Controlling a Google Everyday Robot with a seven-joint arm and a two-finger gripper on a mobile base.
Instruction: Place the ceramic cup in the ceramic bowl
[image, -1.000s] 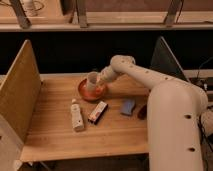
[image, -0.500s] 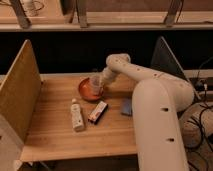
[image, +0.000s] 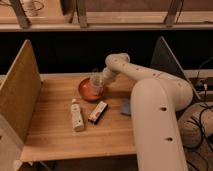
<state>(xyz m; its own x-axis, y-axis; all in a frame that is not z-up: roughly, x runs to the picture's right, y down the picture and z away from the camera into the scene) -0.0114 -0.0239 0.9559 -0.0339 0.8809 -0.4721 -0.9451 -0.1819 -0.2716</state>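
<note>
Left edge: tall wooden side panel (image: 20, 92) stood along the surface (image: 55, 132). White tube-shaped bottle (image: 76, 115) lay flat on the wood, near the front-left of the ceramic bowl, apart from it. Just right of the bottle, a small red-and-white packet (image: 98, 111) lay at an angle, not touching the bowl. Ceramic bowl (image: 87, 92), orange-red, sat mid-surface toward the back. Ceramic cup (image: 96, 81) was upright over the bowl's right half, its base looked inside the rim; couldn't tell if it rested on the bowl floor or hung just above. Gripper (image: 101, 79) was right at the cup, coming in from the right side; contact looked likely but couldn't tell whether it was clenched on the cup or released. Right of that: dark blue flat object (image: 126, 106) on the surface, partly hidden by the white arm (image: 155, 107), which filled the right foreground
</note>
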